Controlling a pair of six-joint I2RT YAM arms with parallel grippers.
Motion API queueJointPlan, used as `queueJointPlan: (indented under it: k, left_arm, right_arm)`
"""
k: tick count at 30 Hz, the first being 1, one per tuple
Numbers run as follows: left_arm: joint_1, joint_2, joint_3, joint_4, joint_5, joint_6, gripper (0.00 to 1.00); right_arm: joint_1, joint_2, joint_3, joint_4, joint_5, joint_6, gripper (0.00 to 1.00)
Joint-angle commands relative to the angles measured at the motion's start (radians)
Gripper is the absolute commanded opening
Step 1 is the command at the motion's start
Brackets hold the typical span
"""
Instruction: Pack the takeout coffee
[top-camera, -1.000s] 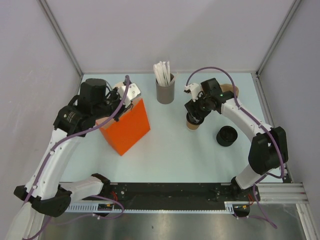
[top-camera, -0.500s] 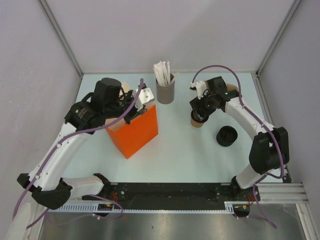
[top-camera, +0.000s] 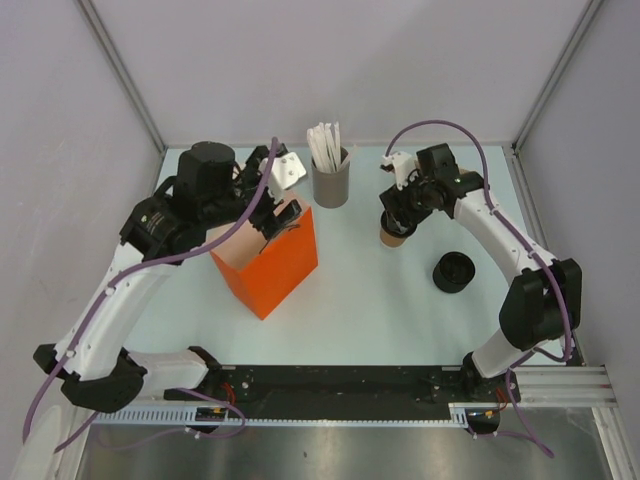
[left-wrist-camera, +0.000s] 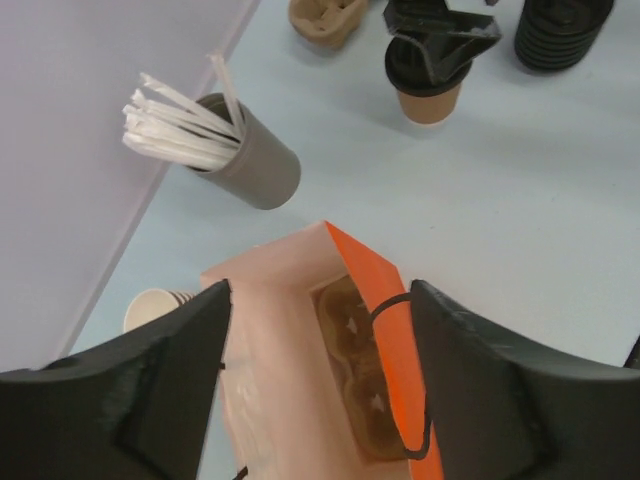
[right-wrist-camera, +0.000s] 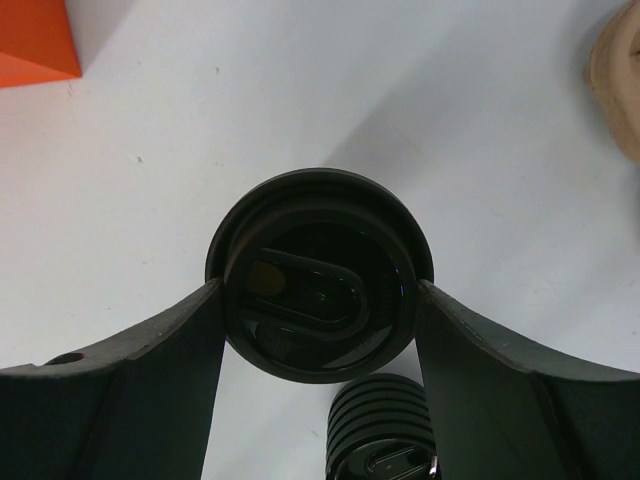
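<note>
The left end effector (left-wrist-camera: 320, 290) hangs over the mouth of an orange paper bag (left-wrist-camera: 388, 300). Its two fingers (left-wrist-camera: 150, 380) are spread wide with nothing between them, and no contact with the bag can be made out. Directly beneath it, inside the bag, lies a tan cup carrier (left-wrist-camera: 355, 385). Off to one side of it stands a grey cup of white sticks (left-wrist-camera: 255, 170).

Across the pale surface (top-camera: 360, 300), the right end effector (right-wrist-camera: 320, 285) is set down over the takeout coffee (left-wrist-camera: 430, 100). One finger sits against each side of the cup's black lid, clamping it. Whether the cup rests on the surface or is raised off it cannot be told. A stack of black lids (top-camera: 453, 272) sits near this end effector, on the side toward the arm bases.
</note>
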Motion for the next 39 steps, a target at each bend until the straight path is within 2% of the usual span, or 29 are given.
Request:
queueJointPlan:
  k: [1,5,9,12,15,21,25,28,31,32,34,35,39]
  left_arm:
    - [0.038,-0.024,0.025,0.066,-0.118,-0.024,0.84]
    - [0.188,-0.047,0.03,0.112,-0.083,-0.036,0.99]
    - [0.355,-0.046,0.023,0.113,-0.049,0.002,1.0]
    - [0.469,-0.033,0.013,0.106,0.035,0.007,0.99]
    - [0.532,-0.018,-0.012,0.1,0.107,0.024,0.99]
    - [0.581,0.028,-0.036,0.089,0.17,0.045,0.99]
    - [0.621,0.062,-0.023,0.072,0.224,0.048,0.96]
    - [0.642,0.083,-0.012,0.044,0.257,0.057,0.9]
    - [0.65,0.096,-0.01,0.025,0.27,0.073,0.78]
    - [0.65,0.096,-0.012,0.02,0.271,0.077,0.7]
    - [0.652,0.099,-0.01,0.009,0.282,0.08,0.61]
    - [0.652,0.1,-0.01,0.006,0.288,0.081,0.49]
    - [0.652,0.099,-0.007,-0.005,0.316,0.077,0.23]
  right_arm:
    - [-0.002,-0.05,0.096,-0.048,-0.041,-0.021,0.61]
    - [-0.001,-0.056,0.191,-0.091,-0.065,-0.025,0.61]
    - [-0.001,-0.065,0.265,-0.134,-0.088,-0.03,0.61]
    - [0.002,-0.074,0.315,-0.149,-0.104,-0.031,0.61]
    - [0.008,-0.088,0.36,-0.166,-0.125,-0.03,0.61]
    - [0.036,-0.125,0.434,-0.172,-0.153,-0.028,0.61]
    - [0.071,-0.142,0.49,-0.175,-0.162,-0.027,0.61]
    - [0.107,-0.154,0.526,-0.168,-0.16,-0.021,0.62]
    - [0.151,-0.159,0.549,-0.151,-0.162,-0.007,0.61]
    - [0.162,-0.16,0.552,-0.145,-0.16,-0.004,0.61]
    - [0.205,-0.156,0.555,-0.128,-0.147,0.005,0.62]
    - [0.218,-0.152,0.556,-0.126,-0.14,0.005,0.62]
    - [0.284,-0.126,0.576,-0.108,-0.127,0.019,0.61]
